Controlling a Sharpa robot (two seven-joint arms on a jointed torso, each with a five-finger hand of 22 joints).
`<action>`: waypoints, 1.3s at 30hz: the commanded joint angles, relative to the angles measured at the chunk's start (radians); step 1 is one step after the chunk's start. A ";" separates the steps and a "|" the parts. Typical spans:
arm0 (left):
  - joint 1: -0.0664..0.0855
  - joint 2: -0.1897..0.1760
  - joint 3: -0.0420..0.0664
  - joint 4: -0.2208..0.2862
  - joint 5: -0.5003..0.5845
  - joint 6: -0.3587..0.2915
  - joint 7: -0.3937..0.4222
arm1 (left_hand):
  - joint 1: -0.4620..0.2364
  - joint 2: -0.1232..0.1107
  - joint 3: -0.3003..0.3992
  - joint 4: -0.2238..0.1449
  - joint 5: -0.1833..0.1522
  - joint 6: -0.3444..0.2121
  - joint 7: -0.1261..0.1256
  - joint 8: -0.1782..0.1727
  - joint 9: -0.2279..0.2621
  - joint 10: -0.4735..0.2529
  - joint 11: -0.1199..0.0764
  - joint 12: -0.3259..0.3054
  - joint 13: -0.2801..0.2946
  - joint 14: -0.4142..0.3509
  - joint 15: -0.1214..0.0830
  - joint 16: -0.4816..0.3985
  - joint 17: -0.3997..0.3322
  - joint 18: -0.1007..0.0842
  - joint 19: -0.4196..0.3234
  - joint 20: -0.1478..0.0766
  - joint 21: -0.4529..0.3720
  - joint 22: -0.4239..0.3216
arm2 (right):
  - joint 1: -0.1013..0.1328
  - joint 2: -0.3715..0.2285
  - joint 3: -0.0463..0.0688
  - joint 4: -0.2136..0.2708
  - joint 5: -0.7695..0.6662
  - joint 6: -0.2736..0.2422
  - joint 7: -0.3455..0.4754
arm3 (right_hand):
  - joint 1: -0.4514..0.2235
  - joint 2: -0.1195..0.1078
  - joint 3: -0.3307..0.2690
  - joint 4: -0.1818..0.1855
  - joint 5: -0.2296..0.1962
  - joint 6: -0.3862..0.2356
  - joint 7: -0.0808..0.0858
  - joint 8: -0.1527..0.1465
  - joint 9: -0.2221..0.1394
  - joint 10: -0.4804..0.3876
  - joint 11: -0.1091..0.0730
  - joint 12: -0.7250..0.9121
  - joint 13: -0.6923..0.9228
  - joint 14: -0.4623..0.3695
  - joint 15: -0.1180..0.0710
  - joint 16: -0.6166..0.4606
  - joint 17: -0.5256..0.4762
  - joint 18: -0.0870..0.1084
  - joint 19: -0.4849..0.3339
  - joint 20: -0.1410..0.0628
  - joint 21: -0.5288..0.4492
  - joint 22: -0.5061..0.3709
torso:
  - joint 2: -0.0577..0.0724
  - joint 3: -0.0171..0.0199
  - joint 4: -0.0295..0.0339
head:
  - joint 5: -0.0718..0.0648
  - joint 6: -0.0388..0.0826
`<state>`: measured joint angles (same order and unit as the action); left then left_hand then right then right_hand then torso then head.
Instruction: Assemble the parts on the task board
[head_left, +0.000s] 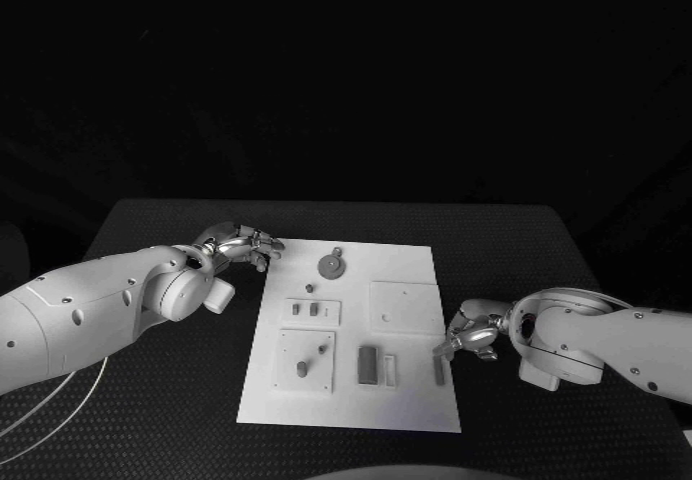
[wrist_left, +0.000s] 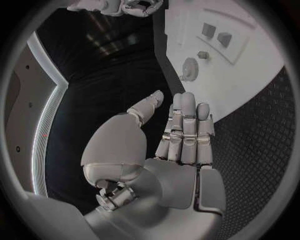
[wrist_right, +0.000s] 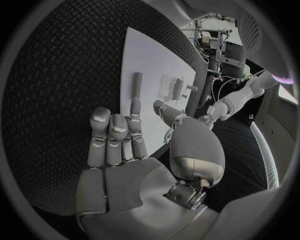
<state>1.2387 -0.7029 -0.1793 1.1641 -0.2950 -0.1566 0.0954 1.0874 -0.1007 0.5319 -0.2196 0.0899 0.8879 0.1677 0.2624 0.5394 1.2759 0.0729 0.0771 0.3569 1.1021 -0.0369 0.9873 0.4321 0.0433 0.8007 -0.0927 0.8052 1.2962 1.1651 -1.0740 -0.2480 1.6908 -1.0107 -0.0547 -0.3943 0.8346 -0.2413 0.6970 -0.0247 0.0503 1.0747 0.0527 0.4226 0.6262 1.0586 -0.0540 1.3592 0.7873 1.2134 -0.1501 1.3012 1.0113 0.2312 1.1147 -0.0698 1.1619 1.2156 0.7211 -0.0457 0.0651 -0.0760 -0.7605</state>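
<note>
The white task board (head_left: 392, 258) lies mid-table with grey parts on it: a gear (head_left: 330, 265) at the far end, two small pieces (head_left: 306, 310) in a square inset, a peg (head_left: 303, 369), two upright blocks (head_left: 378, 366) and a bar (head_left: 438, 370) near the right edge. My left hand (head_left: 242, 243) hovers at the board's far left corner, fingers straight, holding nothing; its wrist view shows the hand (wrist_left: 181, 132) a little short of the gear (wrist_left: 190, 66). My right hand (head_left: 473, 337) is just off the board's right edge beside the bar, empty, with the fingers (wrist_right: 115, 132) extended toward the bar (wrist_right: 136, 85).
A plain square plate (head_left: 405, 305) sits on the board's right half. The black textured table (head_left: 548, 250) surrounds the board on all sides. A pale cable (head_left: 58, 400) loops under my left arm.
</note>
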 joint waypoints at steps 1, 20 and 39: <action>0.001 -0.001 0.000 0.004 0.002 0.015 0.006 | -0.006 -0.001 -0.002 0.007 -0.005 -0.006 -0.001 0.006 -0.001 -0.009 0.000 -0.005 0.001 0.005 0.003 -0.004 0.001 -0.010 0.007 -0.039 -0.006 0.001 | -0.001 0.002 0.000 0.005 -0.073 0.094 -0.057 | -0.003 0.006 0.001 0.008 -0.001 0.011 0.000 -0.011 -0.004 0.013 -0.002 -0.002 -0.002 0.010 0.000 0.002 -0.001 0.031 0.006 0.003 0.006 -0.002 | 0.001 -0.0009 0.0023 | -0.002 0.001; 0.001 -0.003 0.000 0.006 0.002 0.015 0.006 | -0.007 -0.001 -0.003 0.007 -0.005 -0.006 -0.001 0.006 -0.001 -0.010 0.000 -0.006 0.002 0.005 0.003 -0.004 0.002 -0.010 0.007 -0.039 -0.006 0.002 | -0.016 0.050 0.000 -0.002 -0.179 0.075 -0.081 | -0.013 -0.012 0.020 0.017 -0.001 0.010 0.005 -0.037 -0.015 0.017 0.003 -0.017 0.004 0.012 0.005 -0.006 0.003 0.031 -0.001 0.010 0.008 -0.005 | 0.002 -0.0012 0.0024 | -0.002 -0.008; 0.001 -0.005 0.000 0.008 0.002 0.016 0.006 | -0.007 -0.002 -0.003 0.007 -0.005 -0.006 -0.001 0.006 -0.002 -0.010 0.000 -0.006 0.002 0.005 0.003 -0.005 0.002 -0.010 0.007 -0.039 -0.006 0.003 | -0.052 0.100 0.000 -0.006 -0.327 0.070 -0.086 | 0.018 -0.026 0.036 -0.013 -0.002 -0.010 0.019 -0.073 -0.028 0.010 0.017 -0.026 0.018 0.006 0.016 -0.013 0.010 0.031 -0.014 0.016 0.010 -0.007 | 0.002 0.0005 0.0015 | 0.003 -0.013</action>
<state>1.2393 -0.7084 -0.1797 1.1691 -0.2950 -0.1549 0.0949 1.0875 -0.1007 0.5291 -0.2169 0.0899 0.8879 0.1677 0.2624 0.5396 1.2759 0.0729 0.0771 0.3574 1.1021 -0.0369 0.9874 0.4335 0.0433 0.8006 -0.0926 0.8052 1.2978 1.1262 -0.9831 -0.2403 1.6850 -1.2609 0.0051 -0.4777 0.8434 -0.2693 0.7328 -0.0339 0.0503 1.0705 0.0648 0.3678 0.6079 1.0725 -0.0426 1.3386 0.8049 1.2205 -0.1424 1.2912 1.0210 0.2315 1.1075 -0.0549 1.1653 1.2097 0.7235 -0.0455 0.0663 -0.0725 -0.7726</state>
